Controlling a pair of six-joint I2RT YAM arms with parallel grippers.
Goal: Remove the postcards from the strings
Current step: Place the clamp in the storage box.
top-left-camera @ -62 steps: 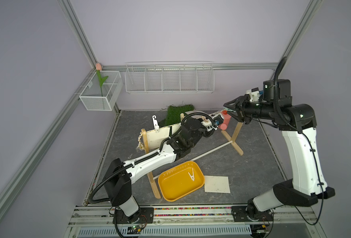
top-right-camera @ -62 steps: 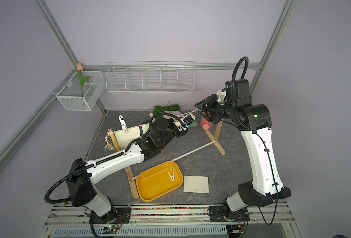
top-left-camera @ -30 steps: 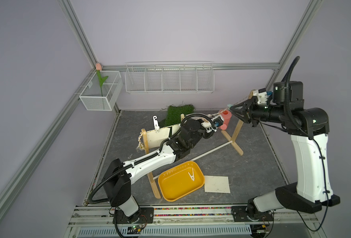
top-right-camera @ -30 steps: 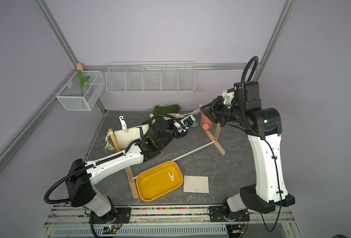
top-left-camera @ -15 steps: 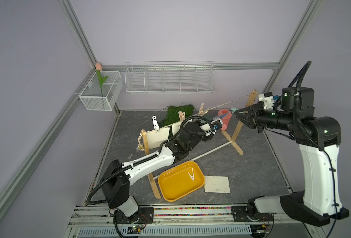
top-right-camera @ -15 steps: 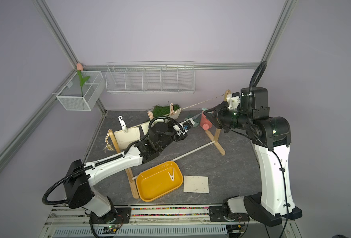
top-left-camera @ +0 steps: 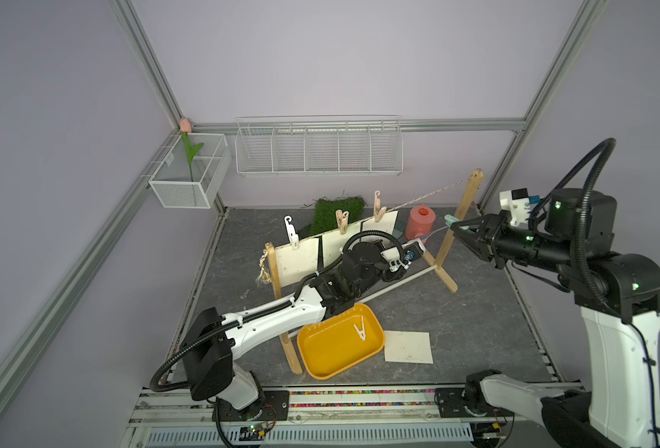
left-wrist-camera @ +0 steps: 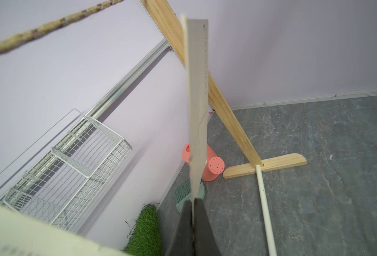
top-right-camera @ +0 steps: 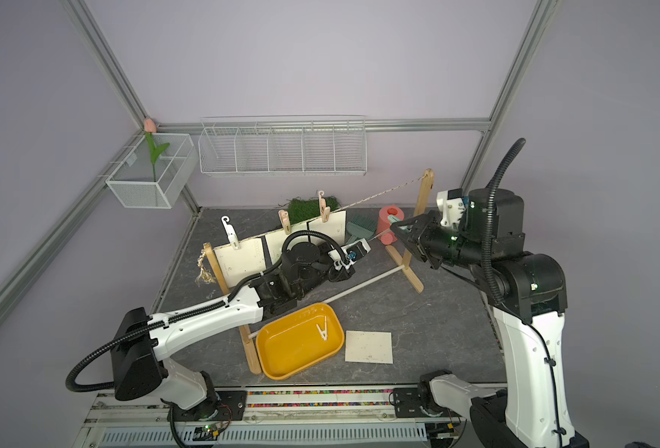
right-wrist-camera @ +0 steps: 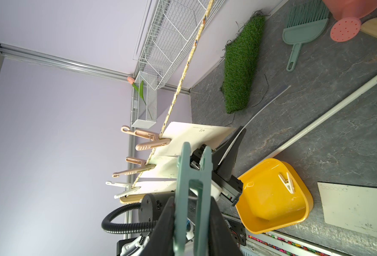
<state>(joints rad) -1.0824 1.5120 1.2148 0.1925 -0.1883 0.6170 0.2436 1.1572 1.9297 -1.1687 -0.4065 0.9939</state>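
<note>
Placement matters: left gripper (left-wrist-camera: 192,200), clamped on a postcard (left-wrist-camera: 197,99), should lay it flat by the tabletop postcard (top-left-camera: 408,346); right gripper (right-wrist-camera: 193,200), pinching a teal clothespin (right-wrist-camera: 192,175), should drop that into the yellow tray (top-left-camera: 332,349).

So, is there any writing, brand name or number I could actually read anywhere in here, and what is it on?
Nothing here can be read.
Loose postcard: a row of small circles and a line of tiny print, too blurred.
Hanging postcards: tiny print, too small.
Held postcard, in the left pincer: faint marks along its edge, unreadable.
</note>
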